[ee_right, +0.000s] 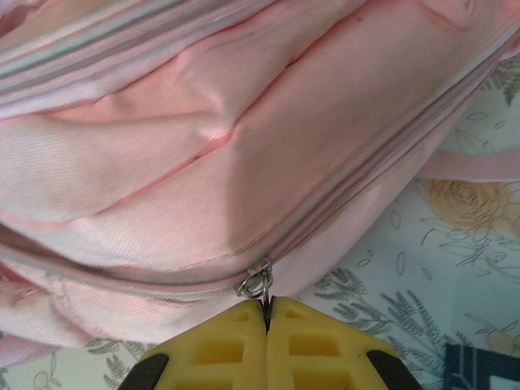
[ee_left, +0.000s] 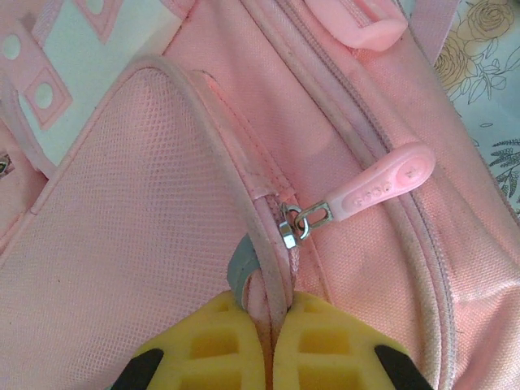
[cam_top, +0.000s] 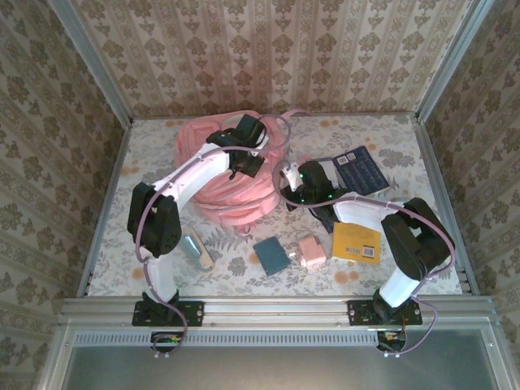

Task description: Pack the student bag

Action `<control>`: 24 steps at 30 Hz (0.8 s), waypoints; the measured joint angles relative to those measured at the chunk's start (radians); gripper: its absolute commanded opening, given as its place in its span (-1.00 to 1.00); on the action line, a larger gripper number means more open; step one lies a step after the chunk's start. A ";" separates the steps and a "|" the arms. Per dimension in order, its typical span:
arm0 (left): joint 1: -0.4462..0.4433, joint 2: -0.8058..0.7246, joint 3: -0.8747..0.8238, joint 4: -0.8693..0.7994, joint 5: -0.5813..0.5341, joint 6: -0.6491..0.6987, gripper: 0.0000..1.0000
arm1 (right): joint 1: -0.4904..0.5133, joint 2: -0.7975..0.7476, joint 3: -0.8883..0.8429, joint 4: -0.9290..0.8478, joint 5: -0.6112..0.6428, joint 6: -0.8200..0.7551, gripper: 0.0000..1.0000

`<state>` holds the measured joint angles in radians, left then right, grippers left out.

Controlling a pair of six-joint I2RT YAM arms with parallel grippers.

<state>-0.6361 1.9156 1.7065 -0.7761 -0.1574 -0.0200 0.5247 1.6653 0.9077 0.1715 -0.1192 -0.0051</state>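
Walls (cam_top: 284, 57): striped damask wallpaper, beige-brown, three sides. Counter (cam_top: 406, 138): pale floral covering. Metal rail (cam_top: 276, 309) along near edge. Soft, even light.

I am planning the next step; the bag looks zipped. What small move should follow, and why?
Probably the right gripper should draw the zipper pull it pinches along the track, while the left gripper, shut on a seam of the student bag, braces it.

Soft, even light falls from above on my flower-printed table (cam_top: 398, 138), leaving faint shadows under my arms (cam_top: 195, 175). The overhead view is mildly washed out. Up close, the large pink fabric backpack (ee_left: 122, 211) shows crisp weave, while my yellow foam finger pads (ee_left: 219, 349) blur at the bottom edge.
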 measured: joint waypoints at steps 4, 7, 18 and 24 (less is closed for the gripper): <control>-0.007 -0.005 -0.013 0.004 -0.008 0.010 -1.00 | -0.020 0.026 0.028 -0.007 0.009 0.000 -1.00; -0.011 -0.009 -0.021 0.007 -0.011 0.016 -1.00 | -0.037 0.056 0.053 -0.017 0.011 0.000 -1.00; -0.011 -0.048 -0.036 0.012 -0.024 0.021 -1.00 | -0.108 0.184 0.222 -0.047 0.009 0.005 -1.00; -0.011 -0.060 -0.037 0.012 -0.023 0.021 -1.00 | -0.150 0.294 0.361 -0.078 0.007 0.022 -0.97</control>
<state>-0.6476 1.8553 1.6691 -0.7639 -0.1799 0.0013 0.3748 1.9594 1.2686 0.0937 -0.1120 0.0166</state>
